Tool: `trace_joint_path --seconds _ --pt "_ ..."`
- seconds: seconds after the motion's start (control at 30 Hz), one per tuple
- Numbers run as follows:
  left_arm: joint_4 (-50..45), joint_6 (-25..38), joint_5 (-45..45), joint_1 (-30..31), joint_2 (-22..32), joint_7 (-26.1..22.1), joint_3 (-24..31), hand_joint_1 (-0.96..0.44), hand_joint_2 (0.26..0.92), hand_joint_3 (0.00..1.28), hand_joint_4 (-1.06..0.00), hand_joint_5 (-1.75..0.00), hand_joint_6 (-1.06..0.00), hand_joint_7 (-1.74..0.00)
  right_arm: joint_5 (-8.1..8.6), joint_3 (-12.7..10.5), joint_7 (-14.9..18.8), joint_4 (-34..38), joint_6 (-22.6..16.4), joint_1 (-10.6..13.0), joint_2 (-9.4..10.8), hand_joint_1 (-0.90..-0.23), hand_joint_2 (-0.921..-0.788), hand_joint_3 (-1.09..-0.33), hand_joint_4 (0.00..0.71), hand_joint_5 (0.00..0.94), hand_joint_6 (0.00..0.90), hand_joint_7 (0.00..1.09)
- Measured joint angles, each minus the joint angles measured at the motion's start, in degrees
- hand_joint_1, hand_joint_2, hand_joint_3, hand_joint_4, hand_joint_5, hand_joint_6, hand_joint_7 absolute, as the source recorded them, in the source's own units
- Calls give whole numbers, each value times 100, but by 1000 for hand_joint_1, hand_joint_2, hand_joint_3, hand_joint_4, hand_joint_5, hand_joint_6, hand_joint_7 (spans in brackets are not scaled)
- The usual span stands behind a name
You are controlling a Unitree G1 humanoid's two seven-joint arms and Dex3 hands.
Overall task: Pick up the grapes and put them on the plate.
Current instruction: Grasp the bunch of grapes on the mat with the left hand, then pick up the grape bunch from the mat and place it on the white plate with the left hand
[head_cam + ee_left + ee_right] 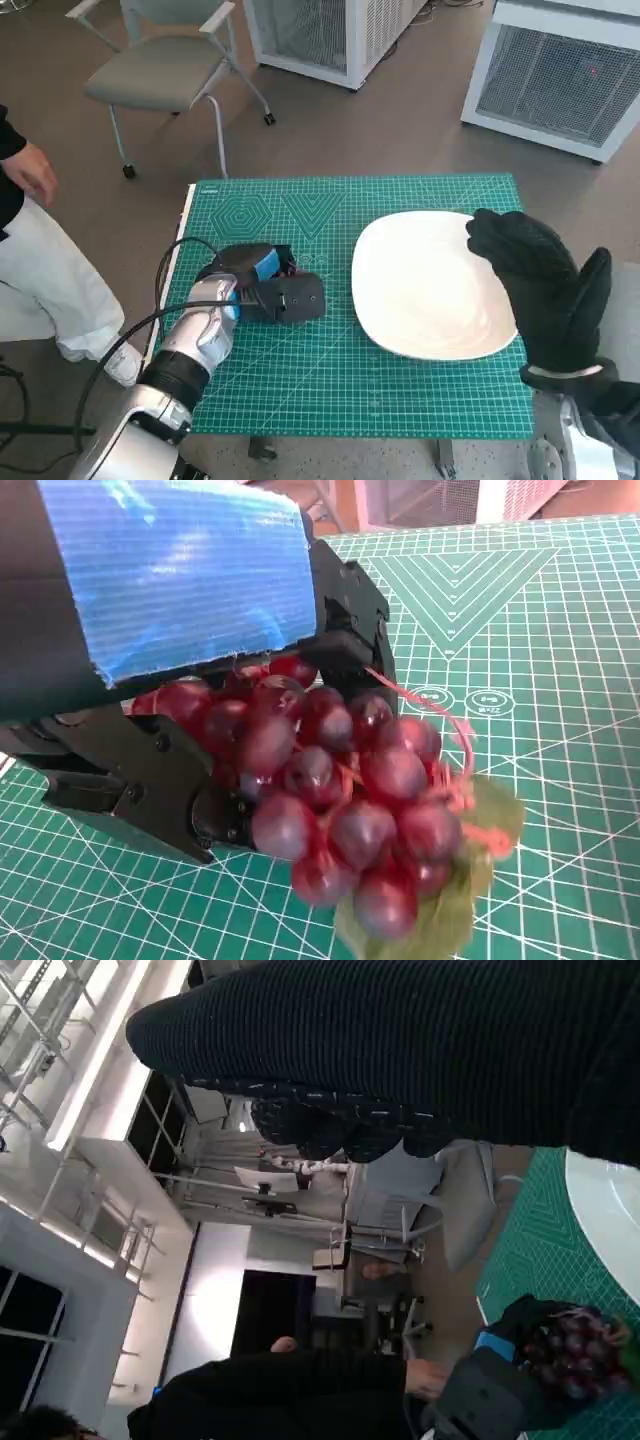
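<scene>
Brown floor surrounds the small counter (400,410), which is covered by a green cutting mat (330,380). Left hand (262,288) sits near the counter's left edge, fingers closed around the grapes (345,810); the red bunch and its green leaf show clearly in the left wrist view, and whether they clear the mat is hard to judge. White plate (420,290) lies toward the right edge, apart from the grapes. Right hand (545,290) hovers over the plate's right rim, fingers loosely spread, holding nothing. A person (40,260) stands at the left; a chair (165,70) stands beyond the far edge.
</scene>
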Motion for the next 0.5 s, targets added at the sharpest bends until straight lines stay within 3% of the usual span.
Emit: trace_joint_path --seconds 0.3,0.5 --pt "-99 33 -7 55 2 -65 0 1 894 76 -770 -1121 -638 -1115 0 12 0 3 0 -4 1 -373 -921 -656 400 769 172 1016" --pt "-181 63 -7 80 21 -128 0 1 895 75 -758 -1192 -661 -1033 0 12 0 2 4 -4 1 -373 -921 -656 398 767 172 1016"
